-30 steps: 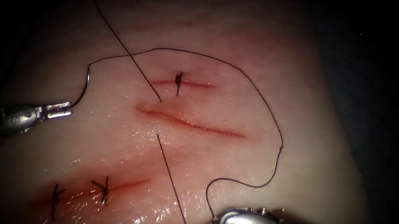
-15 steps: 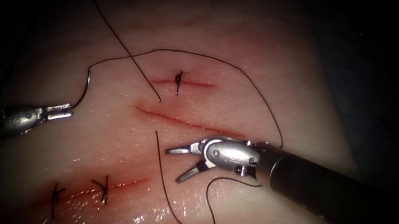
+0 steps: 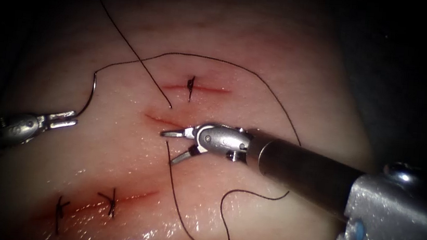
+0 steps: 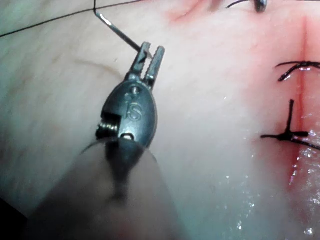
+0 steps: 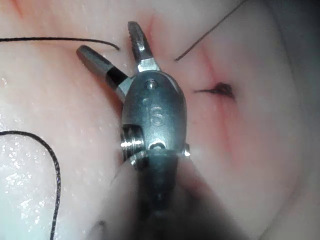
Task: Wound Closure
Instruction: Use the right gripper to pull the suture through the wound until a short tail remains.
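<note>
While gripping needle (image 3: 89, 97) near point, clear of tissue (image 3: 290, 80), left tool (image 3: 62, 119); right tool (image 3: 175, 143) gaping empty over cut (image 3: 158, 120), thread (image 3: 175, 189) beside.

My two needle drivers: the left tool (image 4: 151, 56) has ridged silver jaws on a teardrop clevis stamped "S"; the right tool (image 5: 111, 49) matches, with a threaded pivot screw beside its "S" and a dark tubular shaft.
</note>
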Action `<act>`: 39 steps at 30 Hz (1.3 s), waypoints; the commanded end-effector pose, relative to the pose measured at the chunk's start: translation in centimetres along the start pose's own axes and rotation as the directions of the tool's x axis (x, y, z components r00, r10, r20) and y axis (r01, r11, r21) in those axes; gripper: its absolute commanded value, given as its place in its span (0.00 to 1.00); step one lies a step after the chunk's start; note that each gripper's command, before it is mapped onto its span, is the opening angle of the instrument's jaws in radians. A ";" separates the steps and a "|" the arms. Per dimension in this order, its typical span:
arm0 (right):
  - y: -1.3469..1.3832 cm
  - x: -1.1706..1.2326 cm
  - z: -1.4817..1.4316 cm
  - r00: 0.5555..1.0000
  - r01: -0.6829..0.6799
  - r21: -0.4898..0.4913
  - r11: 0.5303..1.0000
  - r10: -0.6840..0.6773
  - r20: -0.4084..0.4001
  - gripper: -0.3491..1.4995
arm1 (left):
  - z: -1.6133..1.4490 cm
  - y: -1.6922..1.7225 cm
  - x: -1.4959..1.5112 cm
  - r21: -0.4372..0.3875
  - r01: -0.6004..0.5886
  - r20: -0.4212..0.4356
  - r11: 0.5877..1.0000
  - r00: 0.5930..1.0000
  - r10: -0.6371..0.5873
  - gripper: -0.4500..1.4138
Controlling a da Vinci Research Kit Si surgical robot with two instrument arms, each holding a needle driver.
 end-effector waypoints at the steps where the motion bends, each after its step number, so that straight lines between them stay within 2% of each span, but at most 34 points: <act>1: 0.04 -0.03 0.05 1.000 0.004 0.025 1.000 -0.003 -0.009 0.00 | 0.06 -0.01 -0.05 0.000 -0.001 -0.001 1.000 1.000 0.001 0.00; 9: -0.17 0.15 -0.02 0.999 0.015 0.070 0.997 -0.013 -0.032 0.00 | 0.07 0.00 -0.04 0.002 -0.001 -0.001 1.000 1.000 0.001 0.00; 13: -0.43 0.41 -0.02 0.998 0.030 0.115 0.993 -0.023 -0.059 0.00 | 0.10 0.00 -0.05 -0.001 -0.001 -0.004 1.000 1.000 0.001 0.00; 14: -0.52 0.49 -0.04 0.997 0.036 0.136 0.990 -0.026 -0.074 0.00 | 0.10 0.00 -0.05 -0.001 -0.001 -0.004 1.000 1.000 0.001 0.00; 16: -0.89 0.77 -0.16 0.994 0.042 0.230 0.972 -0.017 -0.108 0.00 | 0.09 0.00 -0.05 -0.003 -0.001 -0.002 1.000 1.000 0.001 0.00; 18: -1.09 0.92 -0.24 0.993 0.050 0.287 0.957 -0.018 -0.113 0.00 | 0.09 0.00 -0.05 -0.003 -0.001 -0.002 1.000 1.000 0.001 0.00; 22: -1.42 1.12 -0.35 0.991 0.046 0.365 0.930 0.002 -0.131 0.00 | 0.10 0.00 -0.05 -0.002 -0.001 -0.002 1.000 1.000 0.001 0.00; 24: -1.68 1.23 -0.42 0.991 0.053 0.443 0.895 0.009 -0.137 0.00 | 0.11 0.01 -0.05 -0.003 -0.001 -0.003 1.000 1.000 0.001 0.00; 27: -1.90 1.31 -0.42 0.992 0.061 0.517 0.854 0.005 -0.125 0.00 | 0.12 0.01 -0.05 -0.003 -0.001 -0.003 1.000 1.000 0.001 0.00; 29: -1.92 1.35 -0.38 0.993 0.066 0.518 0.853 -0.004 -0.121 0.00 | 0.12 0.00 -0.05 -0.003 -0.001 -0.003 1.000 1.000 0.001 0.00; 31: -1.83 1.36 -0.36 0.991 0.060 0.492 0.869 0.005 -0.130 0.00 | 0.12 0.01 -0.05 -0.003 -0.001 -0.003 1.000 1.000 0.001 0.00; 32: -1.77 1.35 -0.36 0.991 0.053 0.456 0.889 0.009 -0.131 0.06 | 0.12 0.01 -0.05 -0.003 -0.001 -0.003 1.000 1.000 0.001 0.00; 33: -1.56 1.32 -0.37 0.991 0.016 0.353 0.935 0.031 -0.127 0.63 | 0.12 0.01 -0.05 -0.002 -0.002 -0.003 1.000 1.000 0.002 0.00; 34: -1.45 1.30 -0.37 0.991 0.000 0.320 0.947 0.042 -0.123 0.78 | 0.12 0.01 -0.05 -0.002 -0.002 -0.003 1.000 1.000 0.002 0.00; 35: -1.29 1.27 -0.39 0.992 -0.023 0.275 0.961 0.057 -0.114 0.86 | 0.12 0.01 -0.05 -0.004 -0.002 -0.001 1.000 1.000 0.002 0.00; 37: -1.05 1.20 -0.42 0.992 -0.045 0.216 0.975 0.069 -0.107 0.91 | 0.11 0.01 -0.05 -0.004 -0.002 -0.001 1.000 1.000 0.002 0.00; 39: -0.65 1.07 -0.47 0.993 -0.051 0.123 0.991 0.064 -0.097 0.93 | 0.11 0.01 -0.05 -0.004 -0.002 -0.001 1.000 1.000 0.002 0.00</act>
